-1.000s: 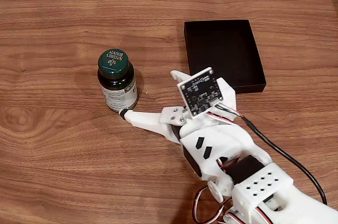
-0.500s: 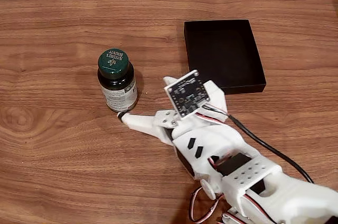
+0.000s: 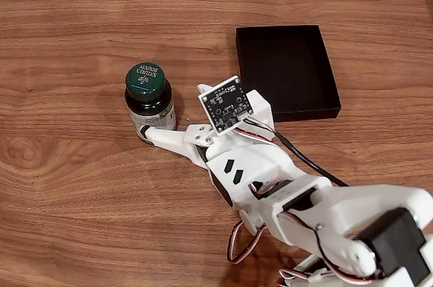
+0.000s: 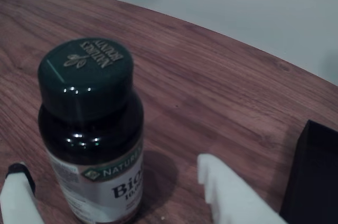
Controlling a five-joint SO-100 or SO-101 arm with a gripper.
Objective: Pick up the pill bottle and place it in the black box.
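— So, where is the pill bottle (image 3: pixel 149 101) for you?

— Upright on the wooden table (image 3: pixel 74 185), left of the black box (image 3: pixel 285 70) in the fixed view and well apart from it. Your wrist view has the pill bottle (image 4: pixel 92 129) large and close, cap up, label facing the camera.

— And the gripper?

— Your gripper (image 3: pixel 169 124) is spread wide with nothing in it. In the wrist view one white finger (image 4: pixel 16 197) with a dark tip sits at the bottle's left, and the other finger (image 4: pixel 232 192) stands well off to its right. The bottle is between them but much nearer the left one. Whether that tip is already touching the glass, I cannot tell.

— What could spoil it from here?

— You are off centre. If you close now, I judge the near finger meets the bottle first and shoves it sideways before the far one arrives; a tall, narrow bottle on smooth wood may skid or tip. Push further forward and that tip could knock it over instead. The fingers also sit low on the body, so a lift may leave it top-heavy and let it swing.

— And the box?

— Your black box (image 4: pixel 314 176) lies empty, its corner at the right edge of the wrist view. Its low wall could catch the bottle's base if you carry it too low.
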